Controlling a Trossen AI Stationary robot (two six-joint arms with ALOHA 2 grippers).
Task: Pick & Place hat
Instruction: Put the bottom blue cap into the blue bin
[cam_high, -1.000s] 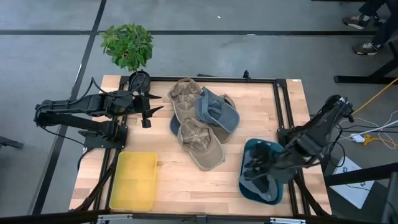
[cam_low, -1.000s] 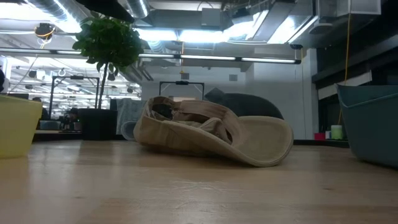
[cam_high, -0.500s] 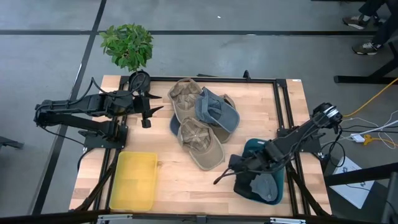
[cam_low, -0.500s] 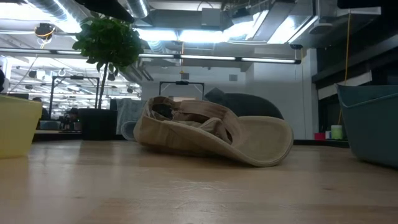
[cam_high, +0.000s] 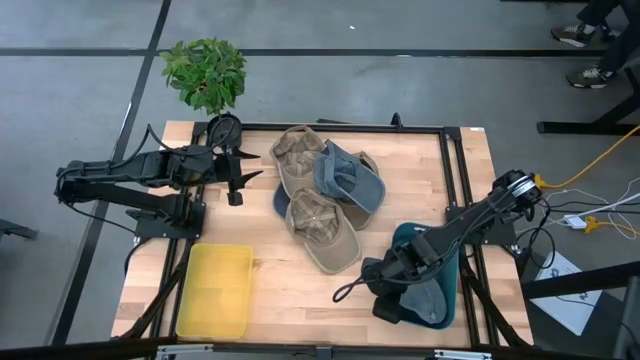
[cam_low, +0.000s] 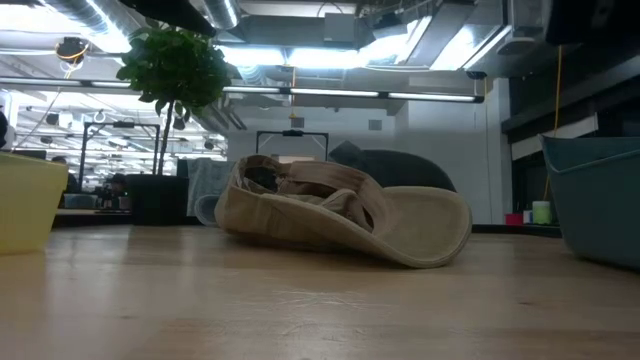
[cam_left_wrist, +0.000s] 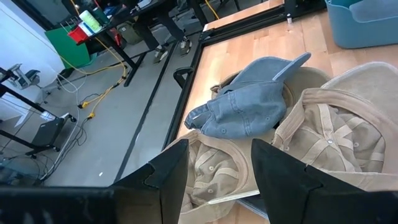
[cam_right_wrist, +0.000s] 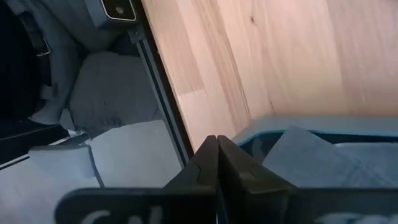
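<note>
Pale wood formed the table (cam_high: 400, 215) we worked at, framed by black rails over a grey floor. Nearest us on the left sat a yellow bin (cam_high: 215, 290), and nearest on the right a teal bin (cam_high: 430, 290) holding a blue-grey hat (cam_high: 432, 300), whose brim showed inside the rim in the right wrist view. Our right end effector (cam_high: 345, 294) hung at the left rim of that teal bin, its two fingers clenched flat together and gripping nothing.

Farther in, at the table's middle, lay a pile of hats. A tan hat (cam_high: 322, 230) lay nearest, upside down with its brim toward us; from table height it filled the centre of the scene. Behind it a blue denim hat (cam_high: 348, 180) rested partly across a second tan hat (cam_high: 297, 152), all three touching.

Our left end effector (cam_high: 243, 167) waited at the far left of the table, fingers parted and holding nothing, pointed toward the pile.

Beyond the far-left corner stood a green potted plant (cam_high: 205, 72).
</note>
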